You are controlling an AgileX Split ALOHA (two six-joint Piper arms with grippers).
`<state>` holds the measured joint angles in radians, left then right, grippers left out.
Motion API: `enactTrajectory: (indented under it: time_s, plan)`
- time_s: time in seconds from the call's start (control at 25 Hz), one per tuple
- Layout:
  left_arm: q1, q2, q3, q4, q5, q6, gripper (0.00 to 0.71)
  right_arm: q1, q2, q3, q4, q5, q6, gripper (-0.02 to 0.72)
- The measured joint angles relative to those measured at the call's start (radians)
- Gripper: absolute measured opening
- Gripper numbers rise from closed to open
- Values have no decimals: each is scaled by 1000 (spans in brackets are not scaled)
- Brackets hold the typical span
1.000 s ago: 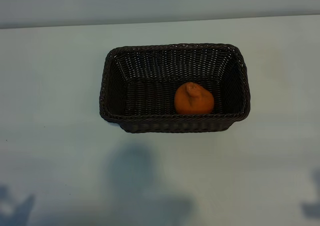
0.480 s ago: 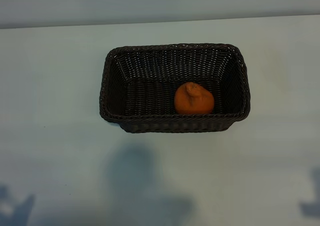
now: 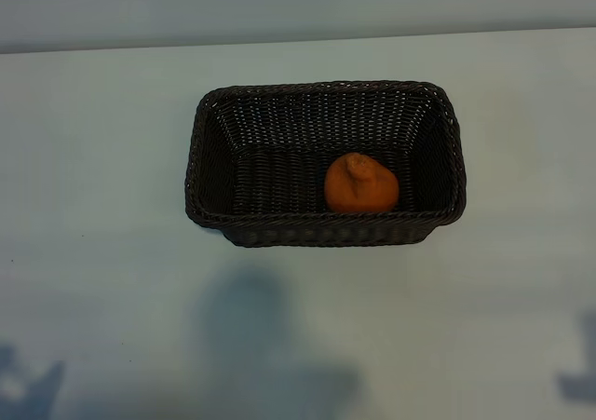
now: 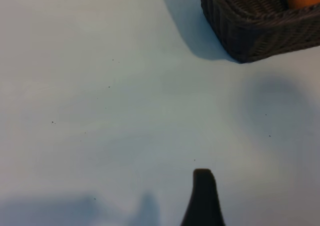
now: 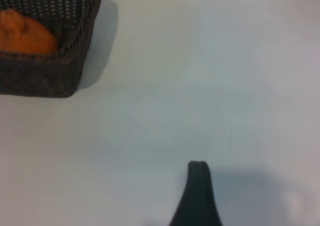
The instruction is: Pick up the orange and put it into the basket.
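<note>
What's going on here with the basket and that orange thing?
The orange already sits inside the dark woven basket, toward the side nearer the camera in the exterior view and right of its middle. Nothing is handling it now. Both arms are pulled back off the basket over bare table: only one dark fingertip of the left claw and one of the right claw shows in its own wrist view, each holding nothing. The job looks done.
</note>
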<state>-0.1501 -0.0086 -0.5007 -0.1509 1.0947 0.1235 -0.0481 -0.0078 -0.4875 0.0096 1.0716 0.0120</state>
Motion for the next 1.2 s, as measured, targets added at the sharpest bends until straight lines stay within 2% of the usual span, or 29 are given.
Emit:
enactTrajectory:
  time_s: [0.76,1.04,1.2]
  plan:
    - [0,0,0,1,0,-2,563,0,0,0,11,0,2,566]
    - [0,0,0,125,-1,-166,563,0,0,0,11,0,2,566]
    - [0,0,0,151,-1,-194,563,0,0,0,11,0,2,566]
